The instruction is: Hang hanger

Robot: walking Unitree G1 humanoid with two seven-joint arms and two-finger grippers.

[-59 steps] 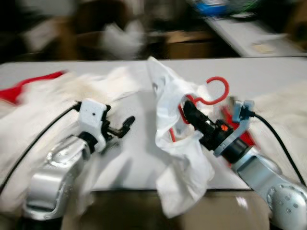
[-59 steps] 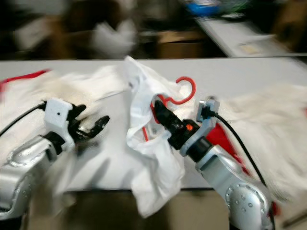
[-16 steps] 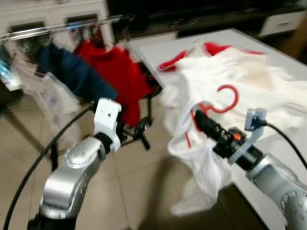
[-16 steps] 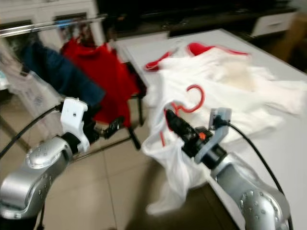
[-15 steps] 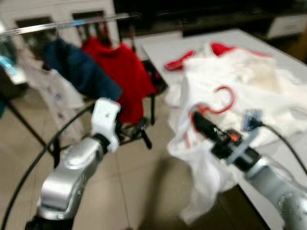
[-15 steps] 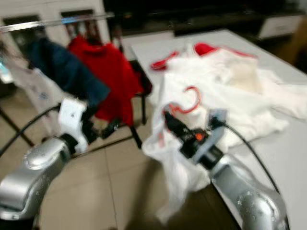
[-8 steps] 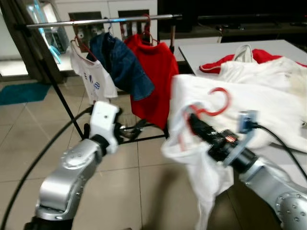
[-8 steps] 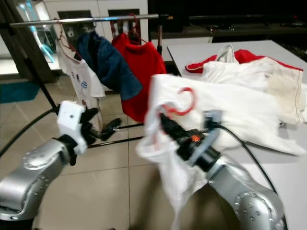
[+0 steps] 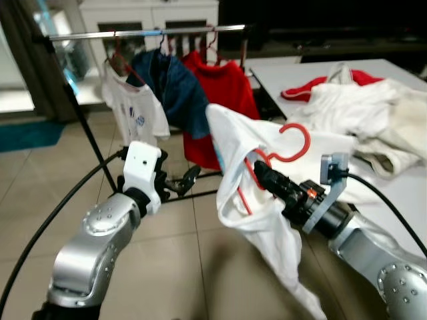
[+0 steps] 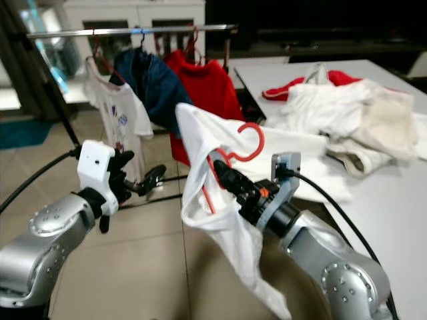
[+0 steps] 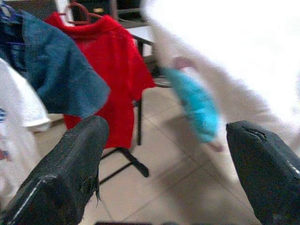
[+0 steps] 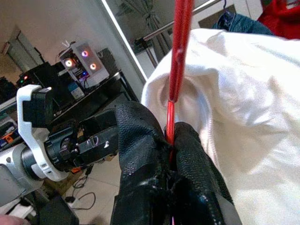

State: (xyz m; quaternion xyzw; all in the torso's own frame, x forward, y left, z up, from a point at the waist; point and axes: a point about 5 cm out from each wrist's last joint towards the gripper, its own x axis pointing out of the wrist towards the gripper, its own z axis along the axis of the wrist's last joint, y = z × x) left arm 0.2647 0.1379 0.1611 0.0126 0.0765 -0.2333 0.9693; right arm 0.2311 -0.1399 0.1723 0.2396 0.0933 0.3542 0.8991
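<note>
Hanger (image 9: 288, 148) (white shirt (image 9: 247, 193) draped) pinched in right gripper (image 9: 261, 172); left gripper (image 9: 179, 181) spread empty; lift hook clear over rail (image 9: 147, 31).

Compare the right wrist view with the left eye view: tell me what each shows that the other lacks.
Right wrist view alone: the fingers pinching the red hanger wire up close.

Left eye view alone: the table and the hanger's free hook.

Both: the right gripper, the white shirt and the open left gripper.
</note>
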